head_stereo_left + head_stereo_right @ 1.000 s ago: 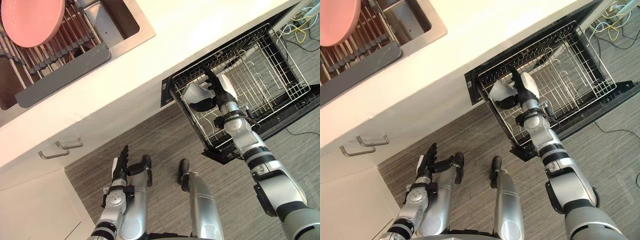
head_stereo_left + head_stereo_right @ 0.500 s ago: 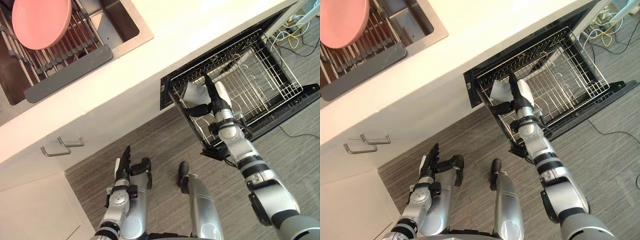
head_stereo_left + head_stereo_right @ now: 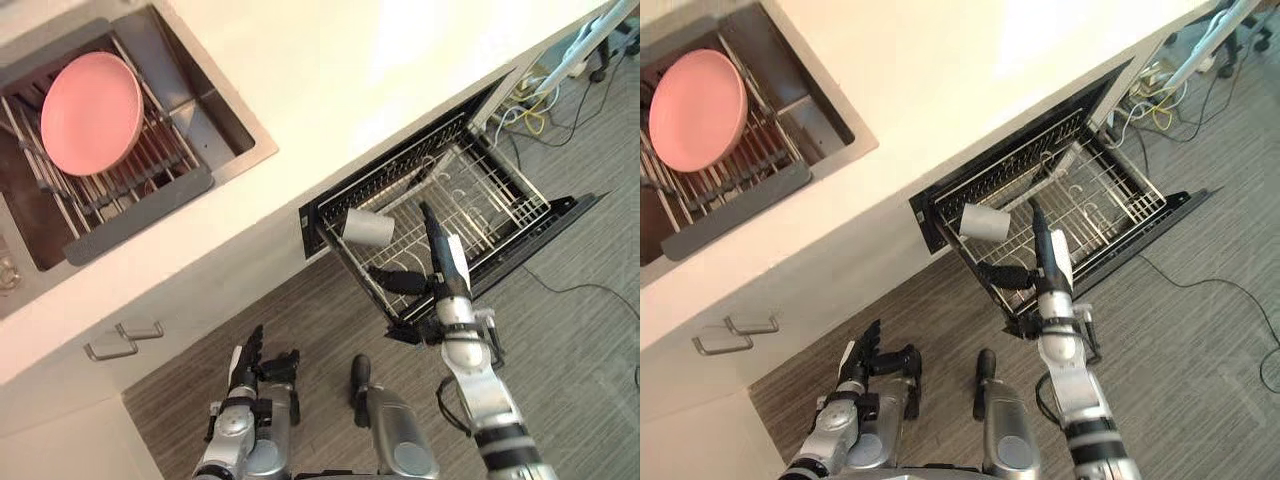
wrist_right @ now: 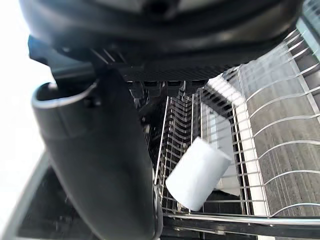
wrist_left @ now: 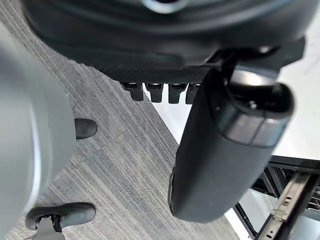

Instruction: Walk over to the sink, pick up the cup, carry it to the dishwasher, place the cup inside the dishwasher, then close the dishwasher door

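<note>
A white cup [image 3: 368, 227] lies on its side in the wire rack [image 3: 480, 210] of the pulled-out dishwasher, near the rack's left back corner; it also shows in the right wrist view as the cup [image 4: 198, 173]. My right hand [image 3: 437, 262] is open, fingers straight, over the rack and apart from the cup. The dishwasher door [image 3: 545, 235] is pulled out with the rack. My left hand [image 3: 243, 362] is open low by my side, over the floor. The sink [image 3: 215, 110] is set in the white counter at the upper left.
A pink plate [image 3: 90, 112] stands on a grey drying rack [image 3: 140, 195] over the sink. Cabinet handles [image 3: 125, 340] sit below the counter at the left. Cables [image 3: 530, 105] lie on the floor past the dishwasher. Grey wood floor spreads to the right.
My right hand has let go of the cup and drawn back toward me; the cup now lies alone in the rack. The camera has shifted, showing more of the sink.
</note>
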